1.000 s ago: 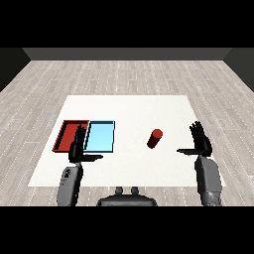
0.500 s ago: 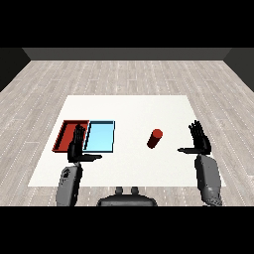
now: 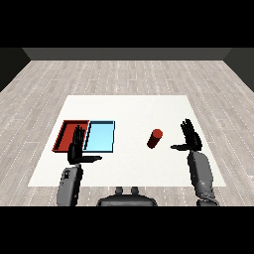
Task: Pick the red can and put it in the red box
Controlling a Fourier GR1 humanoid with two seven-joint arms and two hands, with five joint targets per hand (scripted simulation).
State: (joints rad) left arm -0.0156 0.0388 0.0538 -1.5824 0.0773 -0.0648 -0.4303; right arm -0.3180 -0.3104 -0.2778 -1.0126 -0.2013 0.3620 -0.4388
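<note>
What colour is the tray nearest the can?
Light blue tray, best seen in the head view, left of the can.

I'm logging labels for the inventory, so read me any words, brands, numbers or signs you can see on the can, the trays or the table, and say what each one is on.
None can be read.
Red can: plain red, no label visible.
Red tray and light blue tray: no markings.
White table: no signs.
</note>
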